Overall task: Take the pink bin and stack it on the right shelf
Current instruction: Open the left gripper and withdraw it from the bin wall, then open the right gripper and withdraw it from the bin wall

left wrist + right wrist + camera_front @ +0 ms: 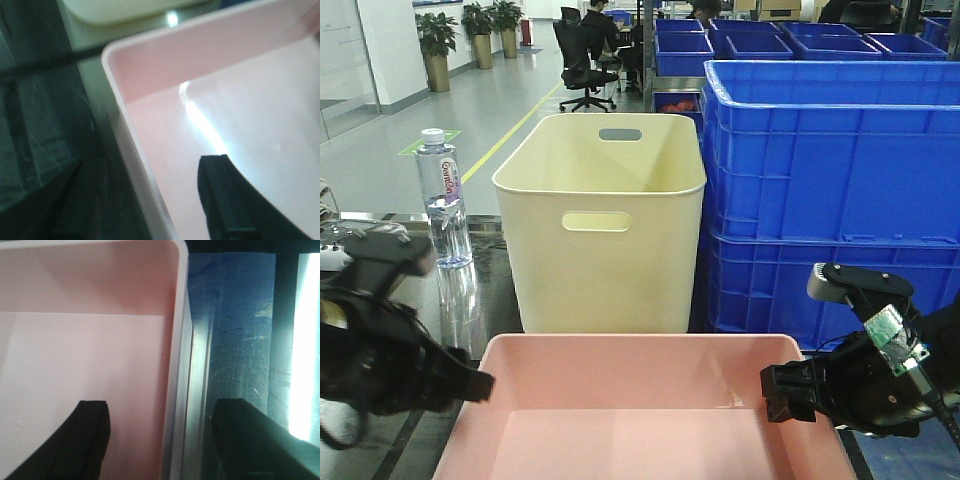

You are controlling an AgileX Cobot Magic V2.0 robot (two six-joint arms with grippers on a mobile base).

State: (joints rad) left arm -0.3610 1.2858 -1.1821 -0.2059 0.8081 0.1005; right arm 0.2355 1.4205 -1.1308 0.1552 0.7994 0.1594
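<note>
— What's at the far left?

— A water bottle [444,198] stands on the dark shelf [485,300]. Nearer, the left gripper [470,385] sits at the left wall of the pink bin [640,405]; its jaws are spread, one finger [225,200] inside the bin, the other outside the rim.

— And the middle?

— The pink bin lies low in front on the shelf, a cream bin [602,215] upright just behind it.

— The right?

— Blue crates [830,190] are stacked beside the cream bin. The right gripper [800,392] straddles the bin's right wall, jaws apart, one finger [85,440] inside and one outside.
</note>
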